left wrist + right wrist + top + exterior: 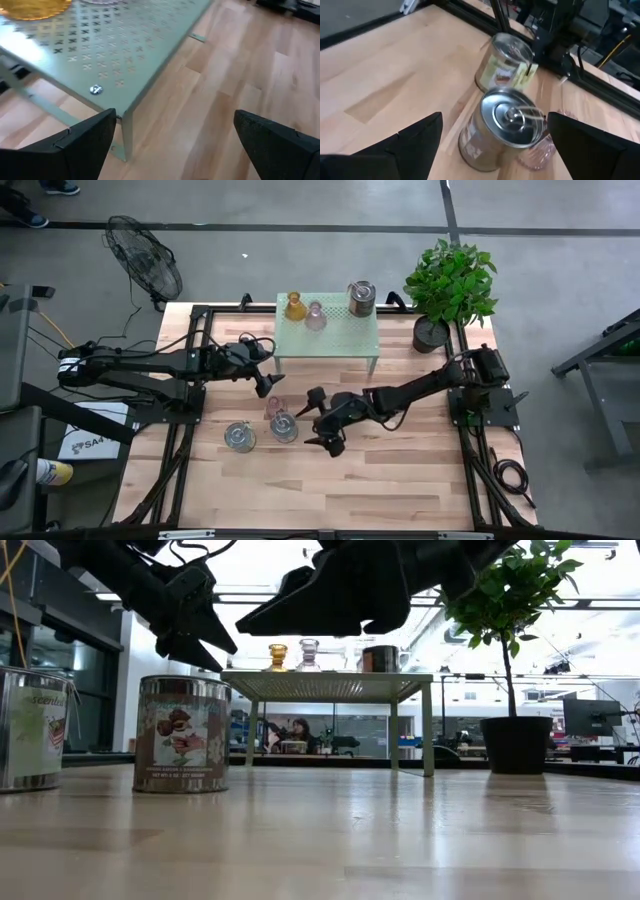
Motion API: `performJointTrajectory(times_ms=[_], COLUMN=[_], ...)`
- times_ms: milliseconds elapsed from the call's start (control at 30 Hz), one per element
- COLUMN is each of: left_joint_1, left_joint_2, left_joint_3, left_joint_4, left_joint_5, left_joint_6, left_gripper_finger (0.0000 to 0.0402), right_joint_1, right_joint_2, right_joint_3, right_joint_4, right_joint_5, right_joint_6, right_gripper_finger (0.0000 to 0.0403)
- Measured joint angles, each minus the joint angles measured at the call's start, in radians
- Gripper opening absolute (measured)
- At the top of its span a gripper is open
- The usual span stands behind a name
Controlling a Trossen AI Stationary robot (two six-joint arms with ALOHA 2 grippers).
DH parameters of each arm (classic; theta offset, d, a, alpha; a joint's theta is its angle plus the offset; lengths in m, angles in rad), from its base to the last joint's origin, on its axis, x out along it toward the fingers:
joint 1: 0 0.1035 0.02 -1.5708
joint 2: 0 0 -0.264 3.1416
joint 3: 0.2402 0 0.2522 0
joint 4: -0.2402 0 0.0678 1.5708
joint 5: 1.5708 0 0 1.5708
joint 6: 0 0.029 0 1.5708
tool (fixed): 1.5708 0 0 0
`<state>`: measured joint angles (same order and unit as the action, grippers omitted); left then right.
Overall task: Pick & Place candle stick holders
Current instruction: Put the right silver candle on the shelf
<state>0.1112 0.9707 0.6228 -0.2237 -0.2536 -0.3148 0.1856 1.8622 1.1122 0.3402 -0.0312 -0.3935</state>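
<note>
I see the wooden tabletop (300,495) first, with both dark arms reaching toward its middle. At the back stands the pale green perforated stand (328,335), and beside its right end a potted plant (450,285).

I count six objects: three glass candle stick holders and three lidded tins. Three are on the stand: an amber glass one (294,306), a pale pink glass one (315,317) just beside it, and a silvery metal cylinder (361,297) toward the right end. Three are down on the tabletop in front of the stand: two silvery metal cylinders, one farther left (239,437) and one nearer the centre (283,427), plus a second pink glass holder (536,150) touching or nearly touching the nearer cylinder.

The right end effector (322,426) hangs just beside that nearer cylinder, fingers spread wide and holding nothing; its wrist view looks down on the cylinder's lid between them. The left end effector (268,385) hovers near the stand's front left corner, also spread wide and empty.

My worry is the crowding. If I lower the right end effector on the nearer cylinder, one finger could catch the pink glass holder pressed against it and tip it or shove it away. The two end effectors are also close together above that cluster, so moving both at once risks a collision.
</note>
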Motion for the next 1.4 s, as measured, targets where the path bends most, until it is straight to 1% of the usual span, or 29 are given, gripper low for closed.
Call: performJointTrajectory(times_ms=[133,167,233,333,400,533,667,900,1067,1167,1267,1400], left_joint_1=[0.0,0.0,-0.002,-0.001,0.0,-0.022,-0.108,-0.281,-0.366,-0.397,-0.424,-0.45], left_joint_2=[-0.001,0.0,0.001,-0.001,0.0,-0.001,0.033,0.126,0.206,0.257,0.292,0.309], left_joint_3=[0.001,0.002,0.024,0.079,0.097,0.121,0.12,0.119,0.119,0.119,0.119,0.119], left_joint_4=[-0.022,-0.052,-0.164,-0.316,-0.389,-0.446,-0.459,-0.454,-0.433,-0.385,-0.341,-0.322], left_joint_5=[0.121,0.154,0.215,0.262,0.292,0.338,0.306,0.149,0.053,0.046,0.064,0.082], left_joint_6=[0.022,0.023,0.02,-0.01,-0.023,0.007,0.027,-0.023,-0.077,-0.083,-0.095,-0.153], left_gripper_finger=[0.0396,0.0396,0.0396,0.0396,0.0396,0.0396,0.0396,0.0396,0.0396,0.0396,0.0396,0.0396], right_joint_1=[0.0,0.0,0.0,0.0,0.0,-0.002,-0.002,-0.002,-0.003,-0.004,-0.007,-0.009], right_joint_2=[0.0,0.0,0.0,0.0,0.0,0.0,0.0,0.0,0.0,0.0,0.0,0.0], right_joint_3=[0.0,0.0,0.0,0.0,0.0,0.0,0.0,0.0,0.0,0.0,0.0,0.0], right_joint_4=[-0.02,-0.023,-0.032,-0.038,-0.039,-0.045,-0.054,-0.073,-0.075,-0.076,-0.084,-0.103], right_joint_5=[0.038,0.041,0.041,0.049,0.06,0.061,0.083,0.103,0.103,0.103,0.103,0.103], right_joint_6=[0.0,0.0,0.01,0.015,0.016,0.018,0.018,0.021,0.03,0.044,0.058,0.075], right_gripper_finger=[0.0353,0.0353,0.0353,0.0353,0.0353,0.0353,0.0353,0.0353,0.0353,0.0353,0.0353,0.0353])
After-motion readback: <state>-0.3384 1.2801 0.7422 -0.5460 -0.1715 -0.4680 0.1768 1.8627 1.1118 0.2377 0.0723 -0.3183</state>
